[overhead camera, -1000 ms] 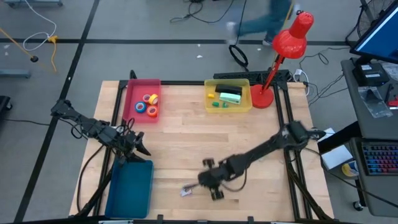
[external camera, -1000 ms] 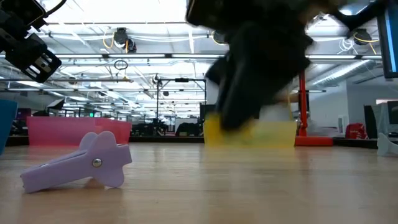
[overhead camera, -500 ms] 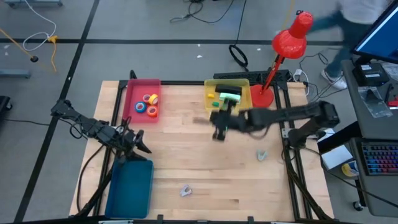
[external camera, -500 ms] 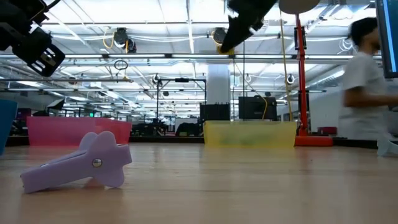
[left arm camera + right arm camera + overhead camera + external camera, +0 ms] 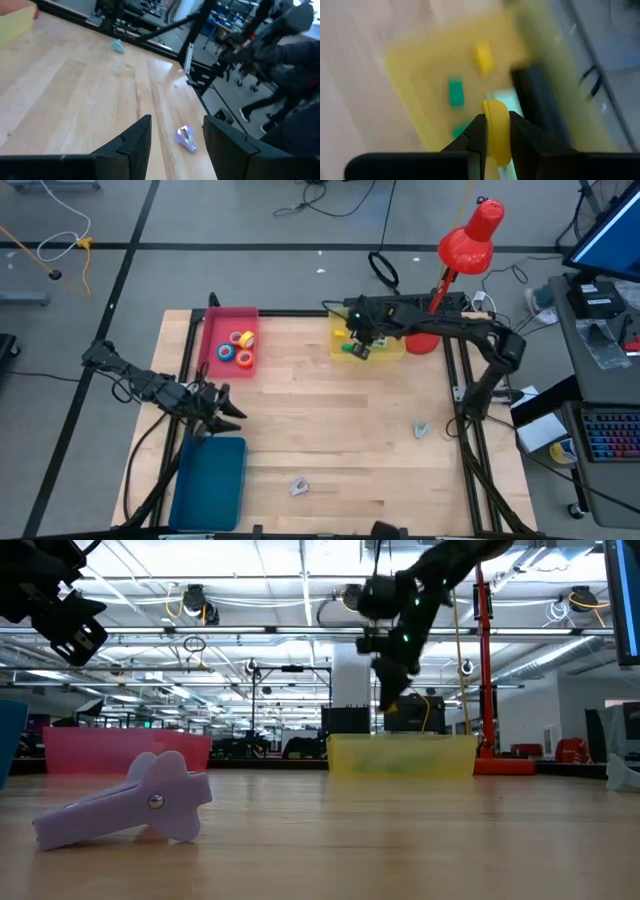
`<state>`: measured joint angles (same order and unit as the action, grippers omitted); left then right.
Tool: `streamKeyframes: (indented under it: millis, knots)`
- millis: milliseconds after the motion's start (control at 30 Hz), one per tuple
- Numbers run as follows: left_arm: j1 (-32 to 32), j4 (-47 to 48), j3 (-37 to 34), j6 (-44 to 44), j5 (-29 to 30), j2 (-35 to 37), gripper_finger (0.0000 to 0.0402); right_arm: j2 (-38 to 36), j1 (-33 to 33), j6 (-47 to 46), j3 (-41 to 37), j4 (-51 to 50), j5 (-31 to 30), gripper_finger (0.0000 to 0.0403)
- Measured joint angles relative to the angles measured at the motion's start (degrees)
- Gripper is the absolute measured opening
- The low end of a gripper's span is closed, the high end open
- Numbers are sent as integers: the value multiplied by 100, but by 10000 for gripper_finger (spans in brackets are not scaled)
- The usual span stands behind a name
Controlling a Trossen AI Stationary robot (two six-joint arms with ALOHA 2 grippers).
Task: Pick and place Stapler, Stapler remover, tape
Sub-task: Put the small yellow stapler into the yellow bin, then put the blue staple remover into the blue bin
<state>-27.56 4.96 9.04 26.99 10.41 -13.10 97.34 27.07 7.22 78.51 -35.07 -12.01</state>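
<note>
The right gripper, fingers pinched on a yellow piece, hangs over the yellow bin at upper centre (presumably to drop it); left gripper waits half-open, empty.

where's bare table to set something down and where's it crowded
Free: the wide wood between the pink tray, the yellow bin and the purple staple remover. The blue tray looks bare too. Crowded: the yellow bin, with the right gripper above it holding a yellow piece, and the pink tray's tape rolls.
</note>
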Motion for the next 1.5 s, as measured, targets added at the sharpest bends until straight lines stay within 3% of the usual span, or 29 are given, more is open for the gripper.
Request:
streamKeyframes:
  millis: [300, 500, 1100, 1300, 1500]
  knots:
    - [1, -88, 0, 32, 629, -1, 177, 606, 288, 532, -178, 159, 753, 65]
    - [17, -90, 0, 213, 672, 0, 177, 765, 271, 717, -187, 269, 778, 68]
    - [17, -73, 0, 198, 661, 0, 177, 758, 207, 706, -185, 492, 934, 157]
    - [17, -71, 0, 200, 615, -1, 177, 524, 192, 700, -183, 396, 921, 165]
    - [17, -50, 0, 207, 602, -1, 177, -193, 16, 339, -179, -453, 889, 159]
